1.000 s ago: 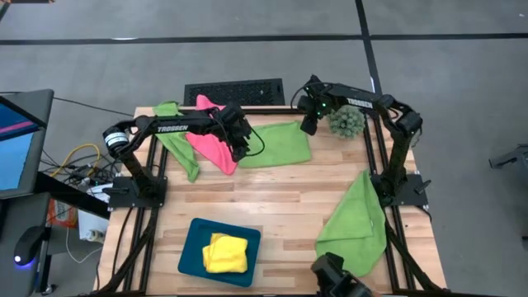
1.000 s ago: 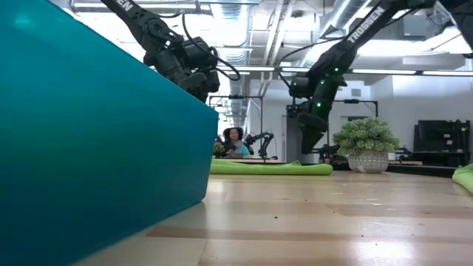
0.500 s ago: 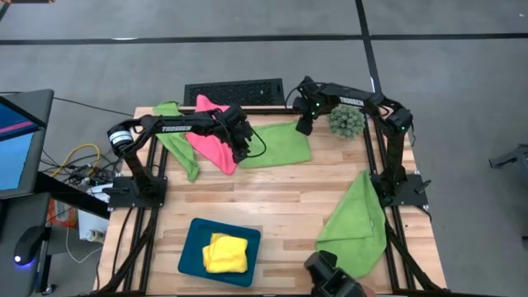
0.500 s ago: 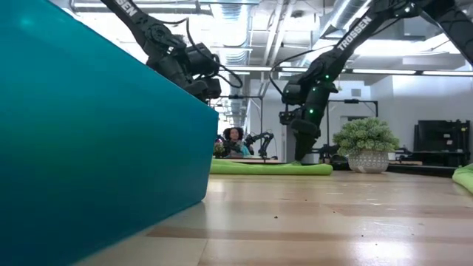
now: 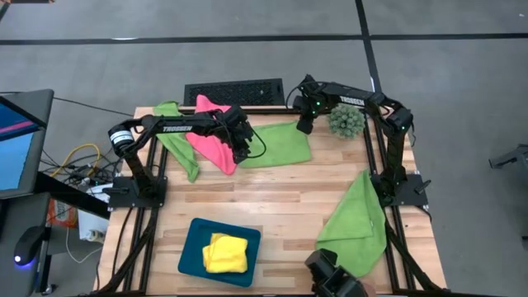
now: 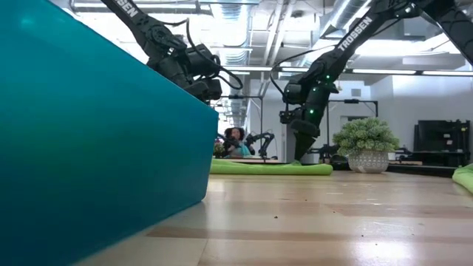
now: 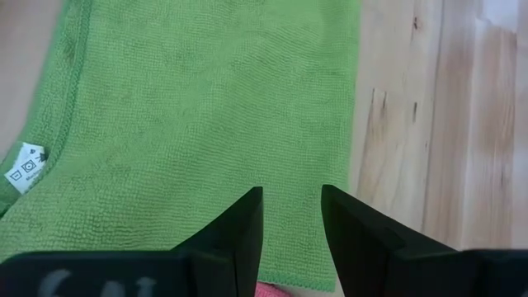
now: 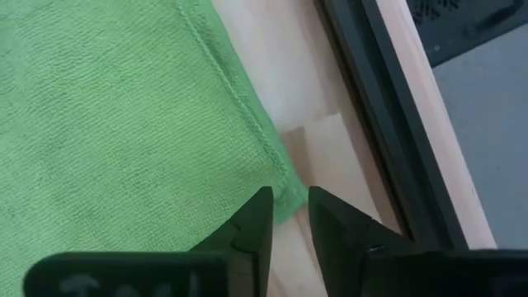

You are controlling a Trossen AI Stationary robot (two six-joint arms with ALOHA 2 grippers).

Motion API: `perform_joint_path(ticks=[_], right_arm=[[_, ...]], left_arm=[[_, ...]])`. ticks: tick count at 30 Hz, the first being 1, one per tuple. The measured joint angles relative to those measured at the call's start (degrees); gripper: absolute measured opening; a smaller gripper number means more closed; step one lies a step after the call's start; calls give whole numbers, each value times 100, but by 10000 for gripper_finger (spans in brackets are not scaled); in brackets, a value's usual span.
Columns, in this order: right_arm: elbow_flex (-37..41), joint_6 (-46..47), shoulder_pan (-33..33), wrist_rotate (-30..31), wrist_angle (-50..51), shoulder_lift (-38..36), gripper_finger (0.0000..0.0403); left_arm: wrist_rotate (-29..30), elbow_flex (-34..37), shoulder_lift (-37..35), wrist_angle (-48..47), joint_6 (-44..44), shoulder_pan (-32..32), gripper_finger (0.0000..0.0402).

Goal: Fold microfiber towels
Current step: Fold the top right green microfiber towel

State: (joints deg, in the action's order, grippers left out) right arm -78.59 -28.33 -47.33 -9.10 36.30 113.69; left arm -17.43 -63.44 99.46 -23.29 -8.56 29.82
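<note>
A lime green microfiber towel (image 5: 276, 144) lies spread flat at the table's far middle, also seen as a low green strip (image 6: 270, 168) in the low view. My left gripper (image 7: 291, 223) stands open over the towel's left edge (image 5: 241, 150), fingers pointing steeply down. My right gripper (image 8: 289, 210) points down at the towel's far right corner (image 8: 285, 191), its fingers a narrow gap apart with the corner between them. A hot pink towel (image 5: 210, 139) and another green one (image 5: 177, 136) lie crumpled at the far left. My left gripper's fingertips (image 7: 247, 223) hang over the towel's left border; whether they touch it cannot be told. My right gripper's fingertips (image 8: 256, 216) flank the towel's far right corner from above. The corner lies flat on the wood, and whether the fingers touch it cannot be told.
A small spiky plant (image 5: 346, 121) stands just right of my right gripper. A green towel (image 5: 359, 219) lies on the table near its right front. A teal tray (image 5: 219, 252) near the front holds a folded yellow towel (image 5: 225, 252). A black keyboard-like slab (image 5: 233, 91) lies beyond the far edge.
My right arm's elbow has swung a little toward the table's left, and its gripper has sunk slightly onto the towel's far right corner. The towel has not moved.
</note>
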Motion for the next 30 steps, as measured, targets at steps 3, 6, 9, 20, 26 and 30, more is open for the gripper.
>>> perform_joint_path(ticks=[3, 6, 9, 20, 26, 30], right_arm=[[0, 126, -4, 2, 19, -2, 115], [0, 131, -4, 2, 94, -2, 140], [0, 107, -4, -2, 144, -4, 175], [0, -94, -2, 17, 52, -7, 206], [0, -193, -2, 17, 52, -7, 171], [0, -215, -2, 17, 50, -2, 158]], left_arm=[[2, 0, 0, 4, 11, 0, 115], [9, 0, 0, 6, 27, 0, 115], [9, 0, 0, 6, 33, 0, 115], [7, 0, 0, 9, 40, 0, 115], [7, 0, 0, 9, 40, 0, 116], [7, 0, 0, 9, 40, 0, 115]])
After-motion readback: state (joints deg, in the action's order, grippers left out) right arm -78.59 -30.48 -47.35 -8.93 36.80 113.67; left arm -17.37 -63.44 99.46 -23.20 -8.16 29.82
